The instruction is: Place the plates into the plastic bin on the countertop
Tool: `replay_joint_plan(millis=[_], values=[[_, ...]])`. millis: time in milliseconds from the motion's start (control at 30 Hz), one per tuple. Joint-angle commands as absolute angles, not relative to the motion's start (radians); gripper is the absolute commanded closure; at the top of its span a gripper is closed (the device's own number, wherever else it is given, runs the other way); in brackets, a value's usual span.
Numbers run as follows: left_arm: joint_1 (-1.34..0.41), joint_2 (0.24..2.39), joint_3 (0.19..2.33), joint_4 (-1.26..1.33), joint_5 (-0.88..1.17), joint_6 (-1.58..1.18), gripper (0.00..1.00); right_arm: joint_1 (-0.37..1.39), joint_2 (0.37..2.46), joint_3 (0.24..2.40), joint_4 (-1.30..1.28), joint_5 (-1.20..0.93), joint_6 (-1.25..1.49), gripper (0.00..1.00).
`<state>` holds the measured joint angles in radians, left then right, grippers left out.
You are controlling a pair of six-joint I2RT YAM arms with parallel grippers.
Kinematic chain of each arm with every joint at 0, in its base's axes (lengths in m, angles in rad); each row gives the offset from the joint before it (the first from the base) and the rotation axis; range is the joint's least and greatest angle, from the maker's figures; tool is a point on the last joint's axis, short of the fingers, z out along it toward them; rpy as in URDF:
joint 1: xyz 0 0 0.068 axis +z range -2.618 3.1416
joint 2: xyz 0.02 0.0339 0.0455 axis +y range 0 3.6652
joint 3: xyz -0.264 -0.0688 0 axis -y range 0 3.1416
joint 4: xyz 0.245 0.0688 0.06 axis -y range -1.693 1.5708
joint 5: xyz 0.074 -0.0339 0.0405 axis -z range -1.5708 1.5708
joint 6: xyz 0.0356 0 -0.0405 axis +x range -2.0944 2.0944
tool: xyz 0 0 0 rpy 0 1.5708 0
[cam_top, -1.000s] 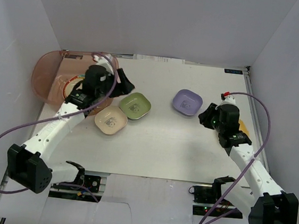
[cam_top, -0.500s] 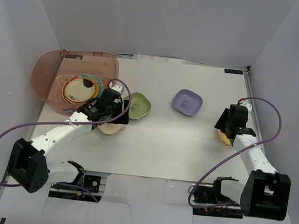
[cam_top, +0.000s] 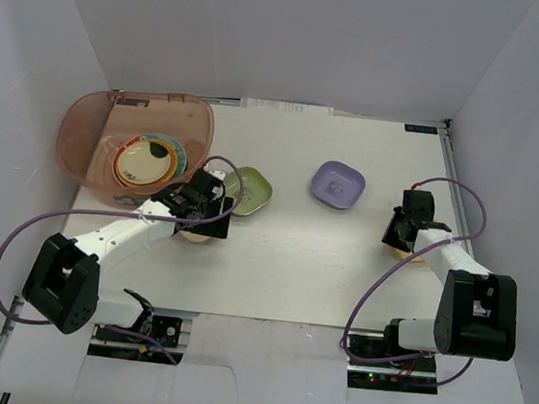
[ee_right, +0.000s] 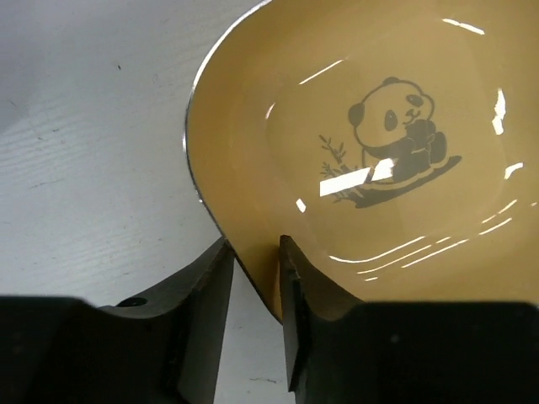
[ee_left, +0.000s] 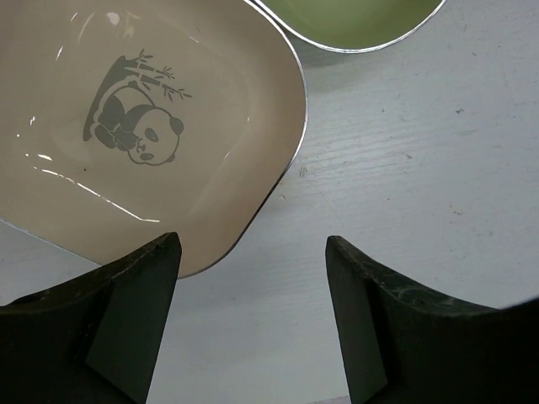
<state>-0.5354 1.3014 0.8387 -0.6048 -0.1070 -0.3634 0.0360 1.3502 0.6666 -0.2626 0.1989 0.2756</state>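
Observation:
The plastic bin stands at the far left and holds a stack of round plates. My left gripper is open and low over the cream panda plate. One finger is over the plate's edge and the other is over the table, in the left wrist view. The green plate lies beside it. The lavender plate lies mid-table. My right gripper is slightly open astride the near rim of the yellow panda plate, at the right.
The white countertop is closed in by white walls on the left, back and right. Purple cables loop from both arms. The yellow plate lies close to the table's right edge.
My left arm has moved from over the bin down to the cream plate. My right arm has come down to the rim of the yellow plate.

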Motion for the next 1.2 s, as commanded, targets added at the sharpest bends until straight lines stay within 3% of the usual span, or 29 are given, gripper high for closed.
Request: replay_joint_plan(millis=[0, 200, 267, 367, 467, 600, 633, 933, 1167], values=[[-0.54, 1.327, 0.835, -0.591, -0.092, -0.339, 0.2, 0.052, 1.367, 0.681, -0.242, 0.169, 0.275, 0.69], [-0.545, 1.374, 0.833, -0.584, -0.114, -0.337, 0.28, 0.124, 1.33, 0.658, -0.23, 0.16, 0.296, 0.88], [-0.548, 1.4, 0.834, -0.583, -0.12, -0.339, 0.29, 0.15, 1.309, 0.646, -0.221, 0.149, 0.307, 0.91], [-0.555, 1.448, 0.836, -0.578, -0.14, -0.339, 0.39, 0.186, 1.278, 0.64, -0.216, 0.138, 0.319, 0.92], [-0.566, 1.468, 0.845, -0.581, -0.153, -0.341, 0.68, 0.212, 1.233, 0.64, -0.222, 0.132, 0.327, 0.92], [-0.578, 1.47, 0.848, -0.6, -0.193, -0.36, 0.89, 0.221, 1.167, 0.641, -0.232, 0.106, 0.327, 0.92], [-0.581, 1.47, 0.85, -0.61, -0.199, -0.367, 1.0, 0.222, 1.14, 0.643, -0.233, 0.095, 0.325, 0.92], [-0.649, 1.26, 1.021, -0.767, -0.17, -0.446, 1.0, 0.276, 1.003, 0.661, -0.255, 0.04, 0.33, 0.92], [-0.603, 1.311, 1.518, -0.939, -0.431, -0.351, 1.0, 0.382, 0.983, 0.669, -0.229, 0.031, 0.337, 0.92]])
